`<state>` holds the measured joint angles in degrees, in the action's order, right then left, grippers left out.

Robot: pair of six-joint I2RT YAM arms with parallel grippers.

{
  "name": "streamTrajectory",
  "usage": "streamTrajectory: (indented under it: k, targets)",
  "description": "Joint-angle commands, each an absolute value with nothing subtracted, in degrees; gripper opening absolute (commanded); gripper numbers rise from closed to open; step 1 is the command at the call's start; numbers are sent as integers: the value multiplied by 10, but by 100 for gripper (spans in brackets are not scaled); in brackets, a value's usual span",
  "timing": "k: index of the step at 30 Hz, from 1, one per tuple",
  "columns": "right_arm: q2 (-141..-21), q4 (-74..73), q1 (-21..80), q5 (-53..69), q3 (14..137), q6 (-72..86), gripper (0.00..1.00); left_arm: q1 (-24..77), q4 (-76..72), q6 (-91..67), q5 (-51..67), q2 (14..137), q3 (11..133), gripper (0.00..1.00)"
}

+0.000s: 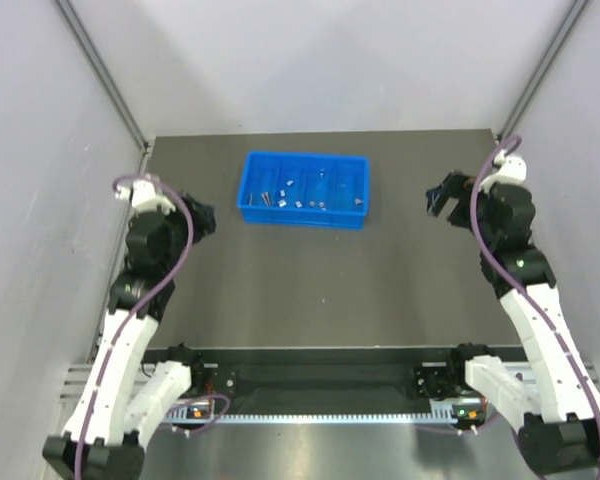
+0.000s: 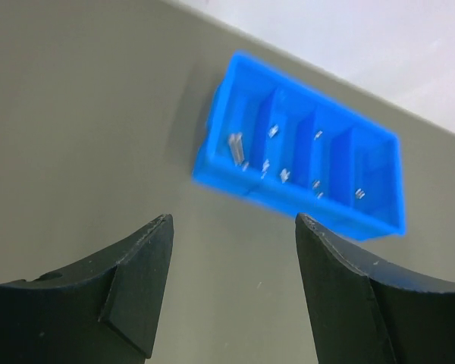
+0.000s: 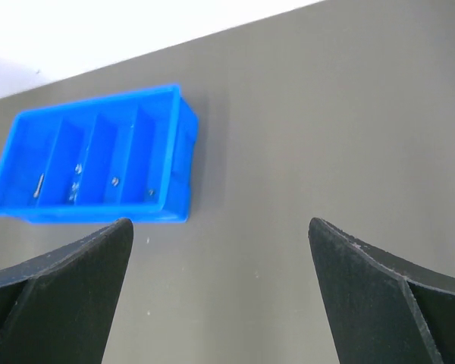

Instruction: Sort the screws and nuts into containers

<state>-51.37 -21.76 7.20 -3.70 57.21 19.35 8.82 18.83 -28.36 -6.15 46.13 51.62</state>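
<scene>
A bright blue rectangular plastic tray (image 1: 305, 221) is sitting on the dark grey flat surface (image 1: 310, 290), towards the far edge and roughly midway between the two arms. Dividers are splitting it into four narrow compartments, seen most clearly from the left wrist (image 2: 288, 202).

All the small metal pieces in view are lying inside the tray. In the left wrist view, the tiny silvery-grey metal screws (image 2: 235, 145) are clustering in the end compartment on the left of that picture. Shorter specks, which are looking like the tiny silvery metal nuts (image 2: 284, 176), are lying scattered through the other three. The pieces are too small and blurred to tell every one apart. From the right wrist, the tray (image 3: 179, 144) is showing one longer screw (image 3: 39, 186) and a few specks in the sections beside it.

The left end effector (image 1: 202, 220) is hovering over the left side of the surface, well apart from the tray. Its fingers are spread wide with nothing between them (image 2: 233, 227). The right end effector (image 1: 442, 195) is hovering over the right side, also well clear of the tray. It too is spread wide and carrying nothing (image 3: 220, 227).
</scene>
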Motion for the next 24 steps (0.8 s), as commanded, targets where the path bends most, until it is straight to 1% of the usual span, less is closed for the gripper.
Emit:
streamTrajectory:
  k: [1, 2, 4, 5, 9, 11, 13, 15, 18, 24]
  targets:
    - [-441, -142, 64, 13, 490, 199, 100, 87, 218, -328, -94, 368, 442, 70]
    - [-424, -133, 63, 18, 444, 201, 100, 87, 228, -339, -111, 320, 410, 70]
    - [-373, -114, 64, 31, 399, 215, 100, 87, 223, -348, -103, 279, 375, 70]
    - [-356, -111, 63, 32, 358, 221, 100, 87, 239, -352, -103, 246, 369, 70]
    - [-261, -83, 63, 31, 273, 254, 100, 87, 280, -396, -124, 183, 338, 69]
    - [-234, -82, 63, 23, 240, 258, 100, 86, 284, -394, -106, 160, 314, 69]
    - [-200, -92, 64, 18, 226, 264, 100, 87, 303, -403, -104, 152, 300, 68]
    - [-170, -93, 63, 20, 201, 267, 100, 87, 296, -410, -86, 144, 294, 68]
    - [-140, -114, 63, 8, 180, 272, 100, 87, 298, -412, -91, 143, 290, 68]
    - [-118, -141, 63, -25, 178, 276, 100, 87, 289, -407, -90, 145, 285, 68]
